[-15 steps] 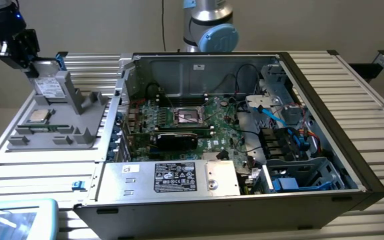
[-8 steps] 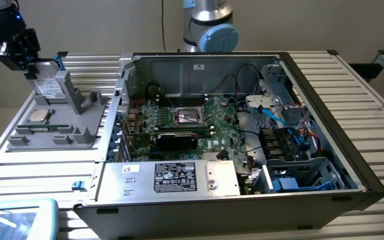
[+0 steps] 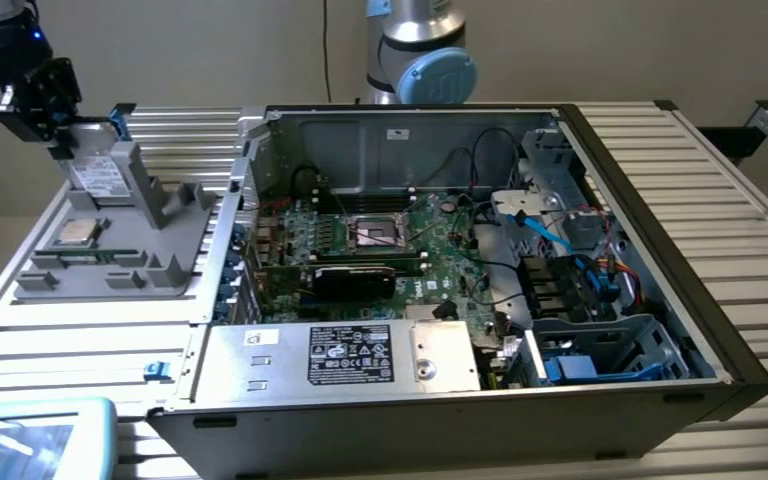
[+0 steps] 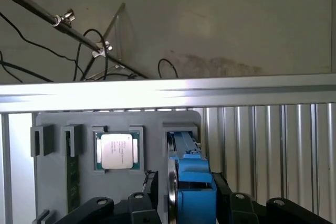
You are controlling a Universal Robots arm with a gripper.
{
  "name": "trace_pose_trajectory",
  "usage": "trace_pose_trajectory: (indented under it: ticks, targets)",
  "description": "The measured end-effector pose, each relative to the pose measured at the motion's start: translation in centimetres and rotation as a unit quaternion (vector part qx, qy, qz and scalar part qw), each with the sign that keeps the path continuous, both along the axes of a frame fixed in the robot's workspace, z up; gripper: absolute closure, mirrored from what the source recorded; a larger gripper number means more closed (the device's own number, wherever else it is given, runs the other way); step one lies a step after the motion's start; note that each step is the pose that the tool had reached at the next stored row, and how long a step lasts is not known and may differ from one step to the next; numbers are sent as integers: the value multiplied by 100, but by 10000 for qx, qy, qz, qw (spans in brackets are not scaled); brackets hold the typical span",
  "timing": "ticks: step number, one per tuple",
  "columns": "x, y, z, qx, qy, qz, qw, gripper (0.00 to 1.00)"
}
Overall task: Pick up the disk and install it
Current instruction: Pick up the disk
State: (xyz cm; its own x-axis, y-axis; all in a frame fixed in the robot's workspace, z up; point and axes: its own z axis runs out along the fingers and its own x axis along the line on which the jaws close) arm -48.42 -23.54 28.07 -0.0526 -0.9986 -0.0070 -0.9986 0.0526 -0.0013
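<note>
So the disk [image 3: 95, 172] is standing on edge in its slot at the far end of the grey fixture tray [image 3: 157, 265], on the exterior view's left, close to the far edge of the slatted aluminium table [image 3: 77, 340]. The gripper [image 3: 64, 135] is right down on it. In the wrist view the black fingers [image 4: 151, 182] straddle the blue carrier edge, jaws spread, and there's a sliver of daylight between one finger and the silver face (the other side looks about touching, hard to call). The gripper is right above the disk's top edge.

The processor chip [image 3: 77, 232] lies flat in its own pocket one slot over. The tray's edge runs just beside the wall of the open PC case [image 3: 651, 200]. The case has its side off, and its drive cage [image 3: 624, 340] sits in the near corner at the exterior view's right, well apart from the disk.
</note>
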Motion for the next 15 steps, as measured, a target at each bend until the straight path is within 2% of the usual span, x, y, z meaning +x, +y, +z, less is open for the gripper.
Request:
trace_pose_trajectory:
  ticks: [6,11,15]
  targets:
    - [2,0,-3,-2,19,-37,10000,48]
    - [7,12,-4,-54,33,-37,10000,48]
    - [8,17,-9,-61,34,-37,10000,48]
